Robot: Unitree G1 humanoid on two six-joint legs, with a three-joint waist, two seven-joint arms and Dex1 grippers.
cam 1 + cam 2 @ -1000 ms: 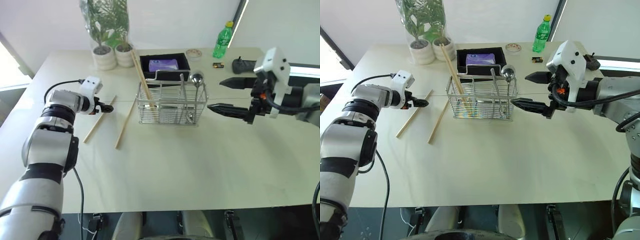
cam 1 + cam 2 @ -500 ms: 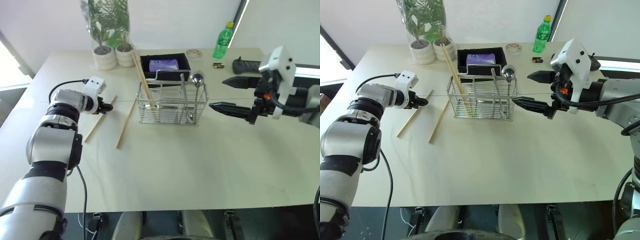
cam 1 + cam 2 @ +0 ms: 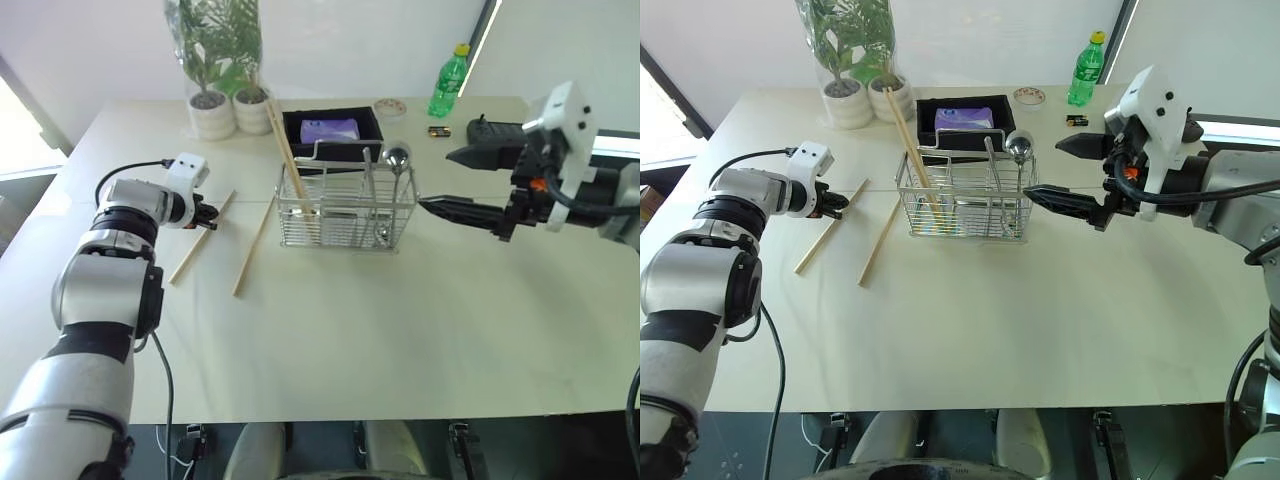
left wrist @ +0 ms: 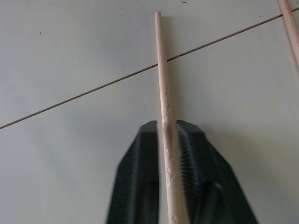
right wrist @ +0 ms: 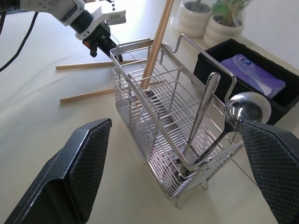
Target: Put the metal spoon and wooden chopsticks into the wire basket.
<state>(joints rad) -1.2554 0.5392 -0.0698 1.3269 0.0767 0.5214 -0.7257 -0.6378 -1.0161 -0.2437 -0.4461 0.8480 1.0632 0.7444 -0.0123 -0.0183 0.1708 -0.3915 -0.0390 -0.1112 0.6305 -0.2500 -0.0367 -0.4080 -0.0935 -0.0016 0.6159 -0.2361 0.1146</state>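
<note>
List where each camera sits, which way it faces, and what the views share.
Head stereo pair: looks forward and down at the table; both arms show.
Left wrist: looks along the left gripper, closed on a wooden chopstick.
Right wrist: looks between the open right gripper fingers at the wire basket.
Shared: basket and loose chopsticks appear in the head and right wrist views.

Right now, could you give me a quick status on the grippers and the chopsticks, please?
Left gripper closed around one chopstick on the table. Right gripper open, empty, beside the basket. Spoon and two chopsticks in; another loose. Nothing blocking.
</note>
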